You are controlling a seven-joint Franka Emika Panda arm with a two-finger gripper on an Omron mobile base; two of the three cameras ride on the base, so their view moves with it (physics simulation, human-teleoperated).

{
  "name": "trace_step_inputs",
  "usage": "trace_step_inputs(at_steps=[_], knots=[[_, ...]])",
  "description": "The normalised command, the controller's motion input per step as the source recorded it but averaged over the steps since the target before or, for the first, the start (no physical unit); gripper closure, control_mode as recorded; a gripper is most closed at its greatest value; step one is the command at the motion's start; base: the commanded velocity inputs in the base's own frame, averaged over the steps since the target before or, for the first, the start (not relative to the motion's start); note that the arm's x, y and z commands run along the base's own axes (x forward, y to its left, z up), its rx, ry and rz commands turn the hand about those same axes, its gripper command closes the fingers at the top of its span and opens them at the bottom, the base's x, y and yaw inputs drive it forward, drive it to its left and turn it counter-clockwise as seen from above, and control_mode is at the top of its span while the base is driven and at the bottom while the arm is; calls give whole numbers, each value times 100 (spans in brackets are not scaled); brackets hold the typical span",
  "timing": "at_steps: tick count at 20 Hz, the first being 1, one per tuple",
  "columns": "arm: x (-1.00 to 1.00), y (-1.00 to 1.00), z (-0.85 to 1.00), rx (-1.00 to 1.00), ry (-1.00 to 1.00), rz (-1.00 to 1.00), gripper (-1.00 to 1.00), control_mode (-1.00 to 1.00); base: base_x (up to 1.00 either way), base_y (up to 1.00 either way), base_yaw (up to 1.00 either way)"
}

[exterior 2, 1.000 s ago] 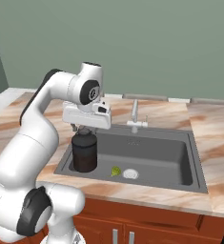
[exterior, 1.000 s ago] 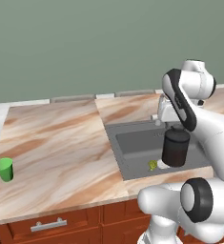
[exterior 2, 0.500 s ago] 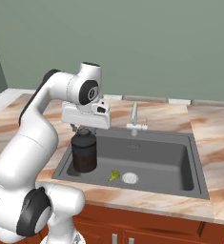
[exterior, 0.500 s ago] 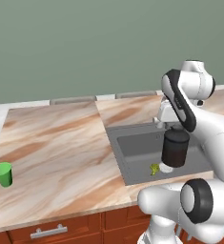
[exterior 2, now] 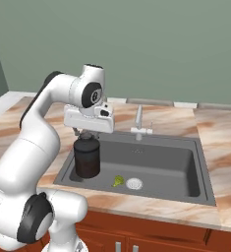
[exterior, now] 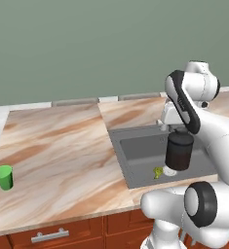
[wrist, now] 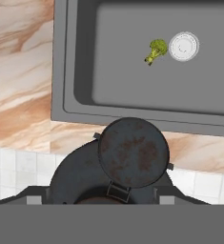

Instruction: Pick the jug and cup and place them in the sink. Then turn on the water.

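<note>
Jug [exterior 2: 87,157] placement is in hand: the jug sits low at the sink's [exterior 2: 186,194] left end, centre-left of the right base frame, with the end effector [exterior 2: 86,135] closed on its top. The jug is not yet released. Next: let go, lift clear and fetch the cup [exterior: 3,176], far left on the worktop [exterior: 57,155].

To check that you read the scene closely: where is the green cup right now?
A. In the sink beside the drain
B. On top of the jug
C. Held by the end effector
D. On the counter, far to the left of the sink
D: the cup stands alone on the marble counter, well apart from the sink.
</note>
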Motion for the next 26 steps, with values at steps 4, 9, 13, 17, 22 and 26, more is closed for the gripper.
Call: trace_step_inputs(at_steps=[4, 9, 13, 17, 22, 26], knots=[[35, 11, -8, 0, -1, 0, 100, -100, 0, 0, 0], [76, 22, -17, 1, -1, 0, 100, -100, 0, 0, 0], [78, 19, -11, 0, 0, 0, 100, -100, 0, 0, 0], [35, 0, -5, 0, 0, 0, 100, -100, 0, 0, 0], [13, 0, -7, 0, 0, 0, 100, -100, 0, 0, 0], [4, 0, -44, 0, -3, 0, 100, -100, 0, 0, 0]])
